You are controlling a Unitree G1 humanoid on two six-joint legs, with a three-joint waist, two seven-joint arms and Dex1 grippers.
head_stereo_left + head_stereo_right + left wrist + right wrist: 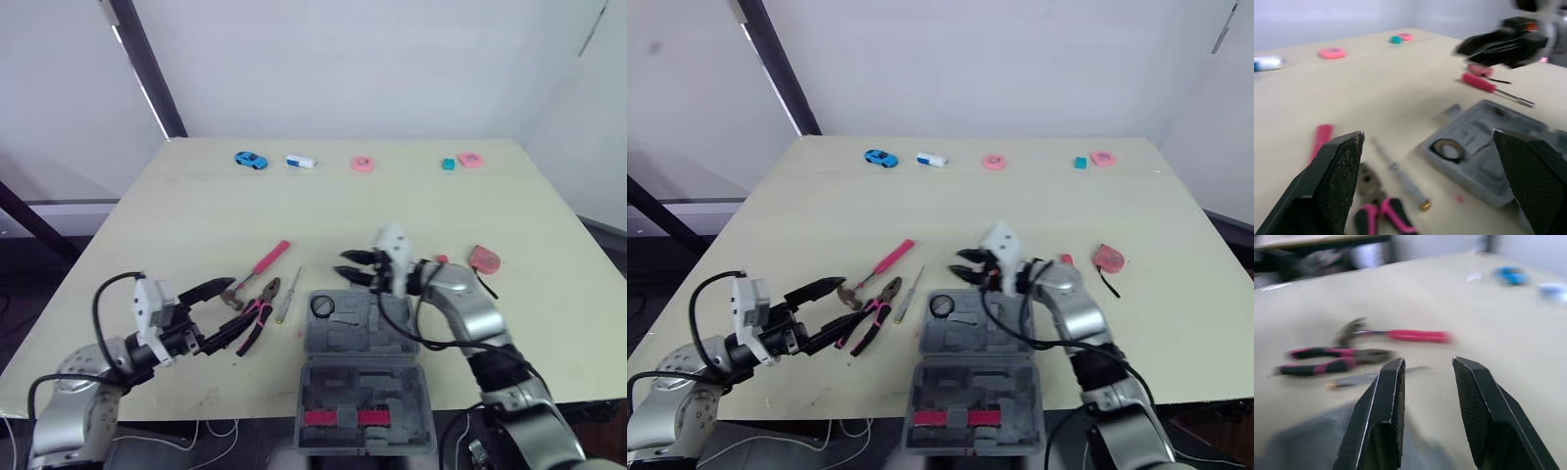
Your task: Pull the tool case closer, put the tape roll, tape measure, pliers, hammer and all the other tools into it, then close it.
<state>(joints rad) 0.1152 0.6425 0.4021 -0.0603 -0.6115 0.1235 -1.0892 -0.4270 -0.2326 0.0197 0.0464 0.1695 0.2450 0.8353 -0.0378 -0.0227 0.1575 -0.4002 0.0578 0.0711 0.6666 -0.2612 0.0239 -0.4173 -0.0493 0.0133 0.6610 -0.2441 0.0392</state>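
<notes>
An open grey tool case (364, 384) lies at the table's front edge, with a tape roll (322, 305) in its far left corner. Left of it lie pink-handled pliers (261, 313), a slim screwdriver (287, 296) and a pink-handled hammer (261, 265). A pink tape measure (484, 259) sits to the right, and a pink-handled screwdriver (1488, 85) lies beside my right arm. My left gripper (225, 311) is open and empty, just left of the pliers. My right gripper (355, 267) hovers open and empty over the case's far edge.
Along the table's far edge sit a blue toy car (251, 160), a white and blue item (301, 162), a pink round piece (362, 164), a small teal piece (448, 164) and another pink piece (471, 159). The case's near half overhangs the front edge.
</notes>
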